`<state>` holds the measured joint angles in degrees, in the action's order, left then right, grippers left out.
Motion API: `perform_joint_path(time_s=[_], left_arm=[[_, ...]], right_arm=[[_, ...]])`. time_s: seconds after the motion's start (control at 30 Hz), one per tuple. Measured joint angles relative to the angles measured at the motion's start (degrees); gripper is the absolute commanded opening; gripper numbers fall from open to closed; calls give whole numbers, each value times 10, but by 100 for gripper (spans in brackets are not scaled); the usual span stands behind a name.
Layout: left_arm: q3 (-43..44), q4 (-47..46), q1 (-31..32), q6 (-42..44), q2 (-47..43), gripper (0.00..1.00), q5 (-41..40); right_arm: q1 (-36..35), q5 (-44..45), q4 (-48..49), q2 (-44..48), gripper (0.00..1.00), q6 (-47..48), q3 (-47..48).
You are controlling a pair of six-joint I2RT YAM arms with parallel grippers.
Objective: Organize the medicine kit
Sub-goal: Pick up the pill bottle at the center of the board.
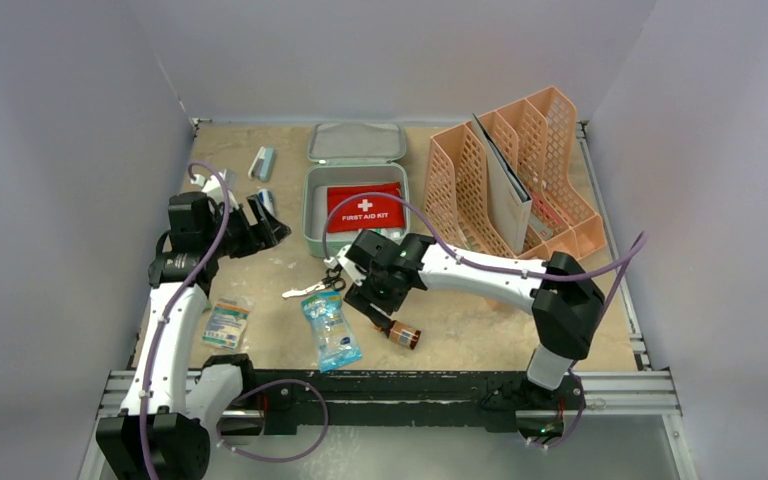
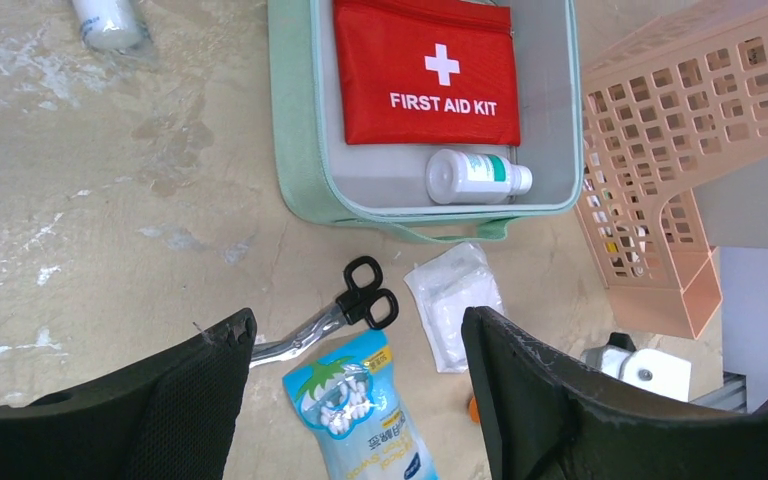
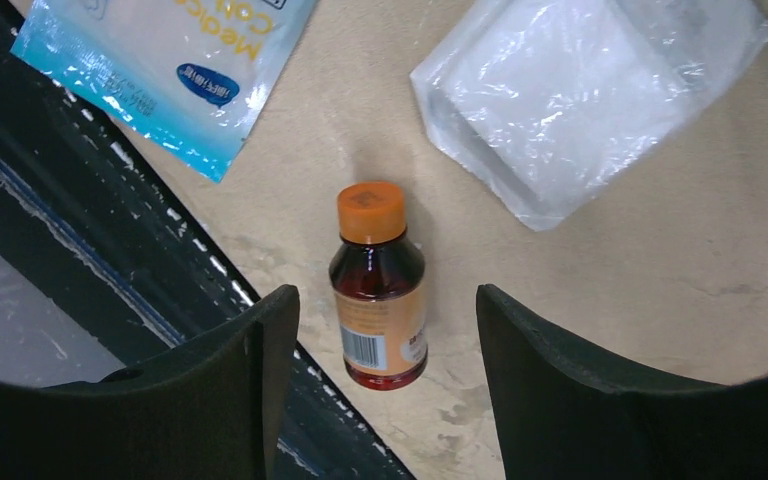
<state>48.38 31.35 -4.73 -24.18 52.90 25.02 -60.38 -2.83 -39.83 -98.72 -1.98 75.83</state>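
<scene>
The mint-green medicine kit (image 1: pixel 312 215) stands open, its lid (image 1: pixel 356 142) lying behind it. Inside the kit (image 2: pixel 295 120) lie a red first aid pouch (image 2: pixel 425 70) and a white bottle (image 2: pixel 475 175). In front of it lie black-handled scissors (image 2: pixel 345 310), a gauze packet (image 2: pixel 455 305) and a blue cotton swab bag (image 2: pixel 360 420). An amber bottle (image 3: pixel 378 290) with an orange cap lies near the table's front edge. My right gripper (image 3: pixel 385 300) hangs open above it, a finger on either side. My left gripper (image 2: pixel 357 325) stands open and empty, left of the kit.
A peach mesh file rack (image 1: pixel 510 180) stands right of the kit. A white roll (image 2: pixel 110 22) and a small blue-white item (image 1: pixel 262 162) lie at the back left. A flat packet (image 1: pixel 225 323) lies at the front left. The black front rail (image 1: pixel 410 385) runs close by the amber bottle.
</scene>
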Motion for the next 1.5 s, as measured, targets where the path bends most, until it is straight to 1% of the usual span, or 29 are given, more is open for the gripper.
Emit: perform_joint_path(time_s=[0.23,0.47,0.53,0.67,0.7,0.73,0.8,0.87,1.07,1.5], left_arm=[[0,11,0,9,-3,74,-20],[0,14,0,13,-5,74,-35],[0,14,0,14,-5,73,-38],[0,19,0,15,-5,73,-42],[0,20,0,15,-5,73,-42],[0,22,0,15,-5,73,-43],[0,24,0,15,-5,73,-43],[0,25,0,15,-5,73,-43],[0,27,12,20,-5,73,-48],[0,32,14,24,-2,73,-70]], right_arm=[[-8,-12,11,-16,61,-5,-4],[-22,-9,14,-87,58,-5,16],[-25,-6,10,-102,55,-4,27],[-27,3,3,-119,44,3,41],[-27,3,1,-119,43,4,42],[-27,4,0,-119,44,5,42],[-27,4,-2,-118,48,5,42],[-27,3,-1,-118,49,5,42],[-27,7,-7,-118,49,6,42],[-27,18,-14,-119,48,6,42]])
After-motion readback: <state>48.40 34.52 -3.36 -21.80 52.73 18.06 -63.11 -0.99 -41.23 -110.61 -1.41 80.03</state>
